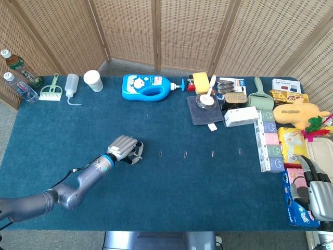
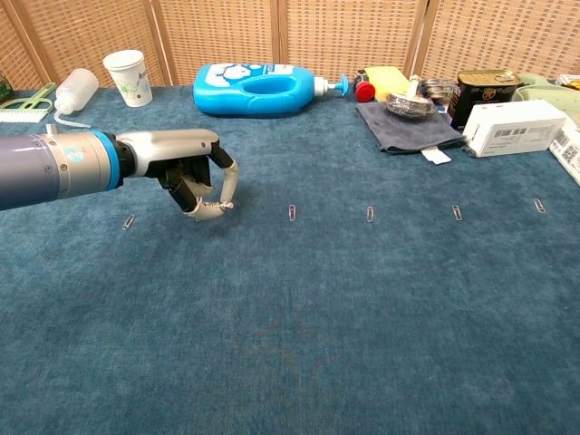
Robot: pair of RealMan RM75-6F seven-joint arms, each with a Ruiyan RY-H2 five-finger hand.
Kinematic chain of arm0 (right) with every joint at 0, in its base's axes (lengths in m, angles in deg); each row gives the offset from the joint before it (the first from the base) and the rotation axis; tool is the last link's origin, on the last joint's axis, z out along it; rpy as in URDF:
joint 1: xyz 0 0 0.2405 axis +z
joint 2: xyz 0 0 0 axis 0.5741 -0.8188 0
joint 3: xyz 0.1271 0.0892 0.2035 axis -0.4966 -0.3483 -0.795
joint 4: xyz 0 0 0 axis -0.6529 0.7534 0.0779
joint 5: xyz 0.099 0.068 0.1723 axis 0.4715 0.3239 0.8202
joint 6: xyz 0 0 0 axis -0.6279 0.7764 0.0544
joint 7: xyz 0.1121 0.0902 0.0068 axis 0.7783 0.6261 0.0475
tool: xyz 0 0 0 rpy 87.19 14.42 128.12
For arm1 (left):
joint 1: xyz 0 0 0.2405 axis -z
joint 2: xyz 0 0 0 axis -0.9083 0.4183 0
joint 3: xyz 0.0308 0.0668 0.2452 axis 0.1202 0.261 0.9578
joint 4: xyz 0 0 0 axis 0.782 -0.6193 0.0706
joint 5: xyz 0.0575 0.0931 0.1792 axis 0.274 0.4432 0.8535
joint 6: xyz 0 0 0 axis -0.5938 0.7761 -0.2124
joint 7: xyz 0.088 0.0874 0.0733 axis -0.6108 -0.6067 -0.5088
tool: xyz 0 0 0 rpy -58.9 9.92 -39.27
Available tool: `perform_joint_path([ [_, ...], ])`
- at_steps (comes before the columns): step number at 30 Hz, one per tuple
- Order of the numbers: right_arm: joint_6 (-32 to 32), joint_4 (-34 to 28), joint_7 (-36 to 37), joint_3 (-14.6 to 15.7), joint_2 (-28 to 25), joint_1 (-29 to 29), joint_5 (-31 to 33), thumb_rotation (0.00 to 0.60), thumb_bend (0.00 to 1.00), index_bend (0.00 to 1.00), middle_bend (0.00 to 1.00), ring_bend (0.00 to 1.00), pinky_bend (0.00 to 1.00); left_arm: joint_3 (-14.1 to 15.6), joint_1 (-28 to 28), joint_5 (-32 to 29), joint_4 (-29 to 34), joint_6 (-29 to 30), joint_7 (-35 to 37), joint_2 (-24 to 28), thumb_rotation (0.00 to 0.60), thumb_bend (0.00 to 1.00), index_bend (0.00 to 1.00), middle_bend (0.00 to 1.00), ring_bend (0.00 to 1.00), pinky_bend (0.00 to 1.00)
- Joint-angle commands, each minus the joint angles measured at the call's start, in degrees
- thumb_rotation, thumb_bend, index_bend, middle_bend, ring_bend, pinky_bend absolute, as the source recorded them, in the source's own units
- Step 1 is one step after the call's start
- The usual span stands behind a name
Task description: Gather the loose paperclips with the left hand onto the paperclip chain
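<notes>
My left hand (image 1: 124, 148) reaches over the blue cloth at the left end of a row of small silver paperclips. In the chest view the left hand (image 2: 186, 172) is curled downward. Its thumb and a fingertip (image 2: 217, 206) meet at the cloth, pinching what looks like a paperclip. One loose paperclip (image 2: 129, 221) lies to its left. Others lie to its right: one paperclip (image 2: 292, 212) (image 1: 161, 153), another paperclip (image 2: 370, 214) (image 1: 185, 154), and further clips (image 2: 458, 212) beyond. No linked chain is distinguishable at this size. My right hand (image 1: 318, 197) rests at the table's right edge, holding nothing.
A blue detergent bottle (image 1: 148, 86), paper cup (image 1: 93, 80), squeeze bottle (image 1: 72, 84) and brush (image 1: 51, 91) line the back. A grey cloth with a jar (image 1: 205, 104), a white box (image 1: 241, 116), tins and snack packs (image 1: 270, 146) crowd the right side.
</notes>
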Motion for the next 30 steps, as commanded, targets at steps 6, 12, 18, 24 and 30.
perform_joint_path([
  [6, -0.08, -0.04, -0.07, 0.0, -0.06, -0.07, 0.12, 0.6, 0.51, 0.0, 0.12, 0.1, 0.23, -0.35, 0.09, 1.14, 0.98, 1.28, 0.76, 0.74, 0.6, 0.39, 0.67, 1.0, 1.0, 1.0],
  [12, -0.16, -0.16, -0.2, -0.06, 0.0, 0.12, -0.11, 0.6, 0.51, 0.0, 0.12, 0.1, 0.23, -0.74, 0.03, 1.59, 3.39, 2.4, 0.64, 2.75, 0.6, 0.39, 0.67, 1.0, 1.0, 1.0],
  [18, -0.45, -0.23, -0.31, -0.09, 0.05, 0.4, -0.3, 0.6, 0.51, 0.0, 0.12, 0.1, 0.23, -0.77, -1.21, 2.49, 7.32, 4.7, 1.27, 5.99, 0.6, 0.39, 0.67, 1.0, 1.0, 1.0],
  [24, -0.86, -0.67, -0.89, -0.09, 0.12, 0.87, -0.7, 0.6, 0.51, 0.0, 0.12, 0.1, 0.23, -0.34, -2.61, 3.64, 9.64, 6.66, 2.31, 8.78, 0.6, 0.39, 0.67, 1.0, 1.0, 1.0],
  [30, -1.17, -0.97, -1.57, 0.05, 0.27, 1.19, -1.07, 0.6, 0.51, 0.0, 0.12, 0.1, 0.22, -0.34, -3.07, 4.37, 10.57, 7.63, 3.11, 9.89, 0.6, 0.39, 0.67, 1.0, 1.0, 1.0],
])
